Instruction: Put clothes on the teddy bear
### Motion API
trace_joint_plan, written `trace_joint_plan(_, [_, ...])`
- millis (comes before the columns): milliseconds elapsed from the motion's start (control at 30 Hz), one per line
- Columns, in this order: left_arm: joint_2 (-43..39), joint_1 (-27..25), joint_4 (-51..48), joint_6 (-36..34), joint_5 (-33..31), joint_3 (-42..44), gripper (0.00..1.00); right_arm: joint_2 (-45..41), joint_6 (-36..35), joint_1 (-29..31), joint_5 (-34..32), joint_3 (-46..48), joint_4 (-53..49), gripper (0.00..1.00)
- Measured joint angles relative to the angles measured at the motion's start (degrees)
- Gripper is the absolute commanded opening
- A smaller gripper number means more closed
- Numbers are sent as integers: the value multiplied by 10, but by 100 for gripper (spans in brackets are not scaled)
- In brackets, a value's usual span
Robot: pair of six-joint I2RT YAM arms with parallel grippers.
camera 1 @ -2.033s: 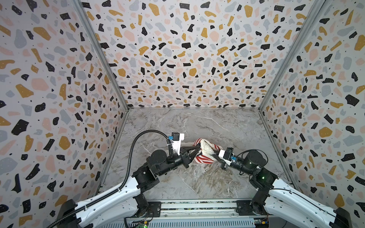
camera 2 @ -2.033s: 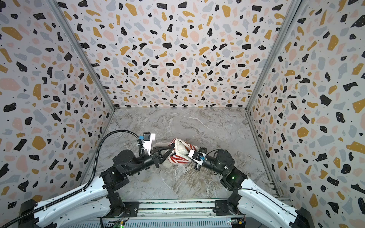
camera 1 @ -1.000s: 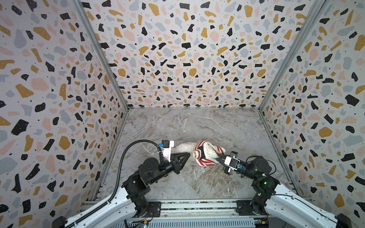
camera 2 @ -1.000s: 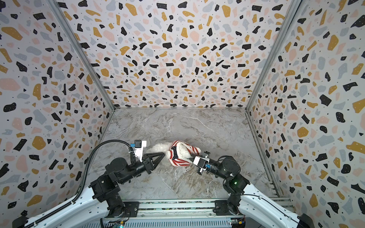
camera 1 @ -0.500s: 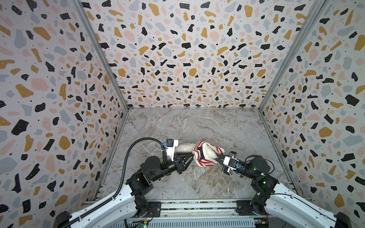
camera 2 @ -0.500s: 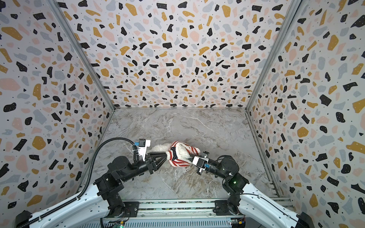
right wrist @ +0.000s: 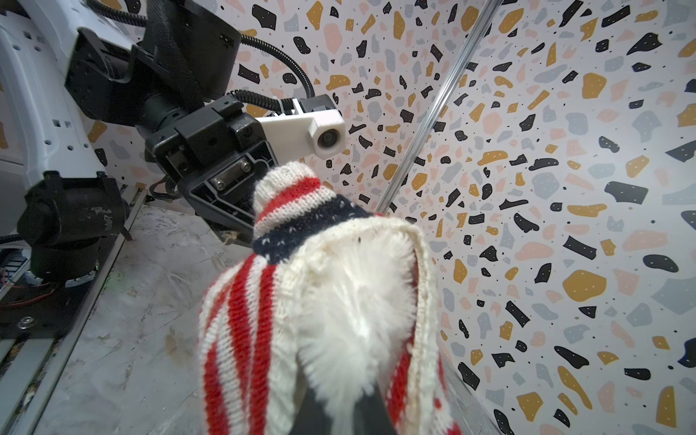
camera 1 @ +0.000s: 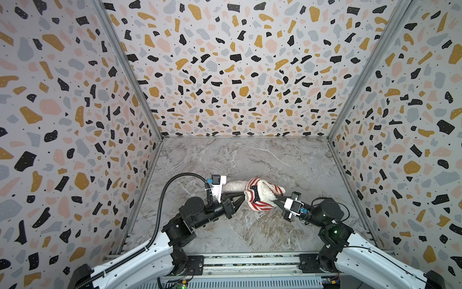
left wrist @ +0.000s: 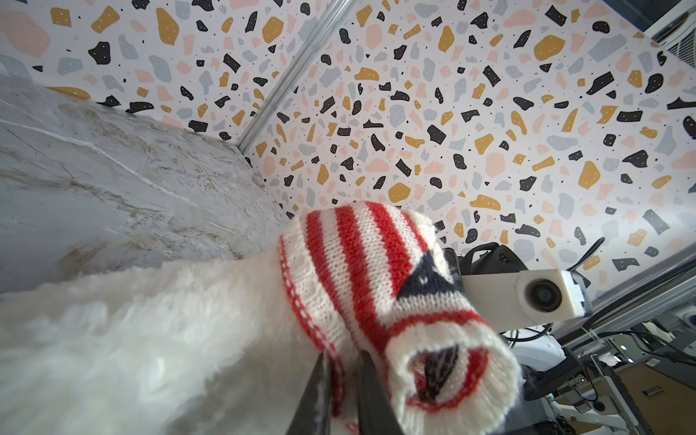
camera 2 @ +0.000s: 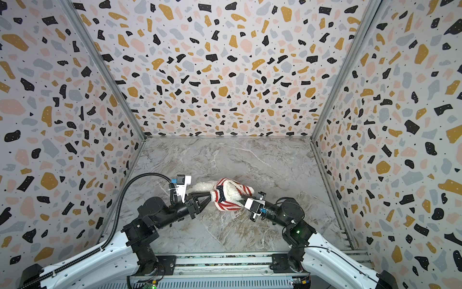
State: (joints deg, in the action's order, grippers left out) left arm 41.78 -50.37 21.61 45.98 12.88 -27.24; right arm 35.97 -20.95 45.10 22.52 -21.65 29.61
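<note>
Knit sweater (camera 1: 258,202) sits partway over the bear (camera 1: 233,185), mid-bench toward the front edge, strung between both hands. Left hand (left wrist: 341,361) is nearly closed, pinching the sweater's edge. Right hand (right wrist: 339,393) is clamped on white fur poking from the other opening. Suggest right anchors while left drags the edge along the body in short pulls. Regrip if the knit bunches.

The sweater (camera 1: 260,204) sits partly over the teddy bear (camera 1: 235,186).
</note>
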Motion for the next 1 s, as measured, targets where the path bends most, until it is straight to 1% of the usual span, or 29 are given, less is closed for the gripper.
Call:
trace_joint_plan(133, [-11,0,0,2,-4,1,5,-4,0,0,-10,0,4,0])
trace_joint_plan(167, [-14,0,-2,1,-7,1,5,-5,0,0,-12,0,5,0])
trace_joint_plan(200, [-16,0,-2,1,-10,1,8,-6,0,0,-13,0,5,0])
trace_joint_plan(267, [-18,0,-1,2,-14,1,21,-9,0,0,-15,0,5,0])
trace_joint_plan(300, [-19,0,-1,2,-15,2,26,-10,0,0,-16,0,5,0])
trace_joint_plan(333, [-19,0,0,3,-15,2,28,-11,0,0,-16,0,5,0])
trace_joint_plan(667, [-3,-2,14,8,-14,3,30,-12,0,0,-17,1,5,0])
trace_joint_plan(900, [26,-26,52,17,-14,8,29,-12,0,0,-19,1,5,0])
trace_joint_plan(967, [28,-28,57,18,-14,9,26,-12,0,0,-20,1,5,0])
trace_joint_plan(1000, [28,-28,59,19,-14,10,22,-12,0,0,-21,1,5,0])
